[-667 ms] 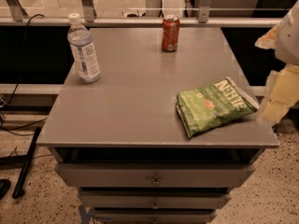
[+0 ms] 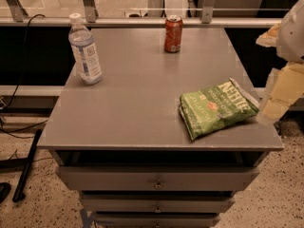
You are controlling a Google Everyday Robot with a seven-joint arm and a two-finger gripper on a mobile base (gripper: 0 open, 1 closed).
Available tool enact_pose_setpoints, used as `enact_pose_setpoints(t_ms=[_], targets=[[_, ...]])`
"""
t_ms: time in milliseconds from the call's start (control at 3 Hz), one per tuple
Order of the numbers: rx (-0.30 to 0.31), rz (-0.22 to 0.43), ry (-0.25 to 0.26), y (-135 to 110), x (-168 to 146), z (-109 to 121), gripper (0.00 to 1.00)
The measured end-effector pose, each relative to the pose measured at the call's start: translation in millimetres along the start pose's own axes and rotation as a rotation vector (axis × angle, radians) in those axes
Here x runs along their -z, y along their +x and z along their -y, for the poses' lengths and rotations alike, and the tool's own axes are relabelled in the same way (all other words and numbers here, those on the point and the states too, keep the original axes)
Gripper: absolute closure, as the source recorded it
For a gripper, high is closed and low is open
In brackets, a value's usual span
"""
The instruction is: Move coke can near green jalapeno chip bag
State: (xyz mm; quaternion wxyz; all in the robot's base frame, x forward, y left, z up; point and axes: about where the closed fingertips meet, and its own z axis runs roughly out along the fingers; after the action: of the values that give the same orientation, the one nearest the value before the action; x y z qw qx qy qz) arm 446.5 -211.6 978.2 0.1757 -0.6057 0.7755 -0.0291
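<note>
The step in hand is the approach to the coke can (image 2: 173, 33), which stands upright near the far edge of the desk (image 2: 137, 99), well apart from the green jalapeno chip bag (image 2: 217, 108); no transfer has begun. The hand (image 2: 282, 91) hangs off the right edge of the desk, just beside the bag's right end and far from the can; it is spread wide open. To perform the step well, route the hand over or behind the bag rather than across it, so the crinkled bag is not dragged or pushed off the near right corner. Grasp the can around its mid-body, square to its axis, since a high or off-centre contact is likely to tip a narrow can. For the placement, aim for the bare surface just to the left of or behind the bag, and set the can down upright without touching the bag. The water bottle (image 2: 85, 51) stands at the far left, clear of the likely path. The desk top is flat, grey and matte, with drawers (image 2: 156, 179) below. Behind it runs a metal rail (image 2: 142, 22); a cable (image 2: 19, 56) hangs at the left, and the floor (image 2: 280, 203) is speckled.
</note>
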Motion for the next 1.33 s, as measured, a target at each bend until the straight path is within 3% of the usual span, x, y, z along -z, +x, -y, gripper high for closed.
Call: enact_pose_setpoints(t_ms=[333, 667, 1000, 1333], targets=[[0.012, 0.052, 0.032, -24.4, -17.2, 33.5, 0.0], [-0.009, 0.091, 0.08, -48.7, -41.8, 82.1, 0.0], [-0.077, 0.144, 0.13, -66.8, -63.6, 140.6, 0.0], [-0.077, 0.144, 0.13, -66.8, -63.6, 140.6, 0.0]])
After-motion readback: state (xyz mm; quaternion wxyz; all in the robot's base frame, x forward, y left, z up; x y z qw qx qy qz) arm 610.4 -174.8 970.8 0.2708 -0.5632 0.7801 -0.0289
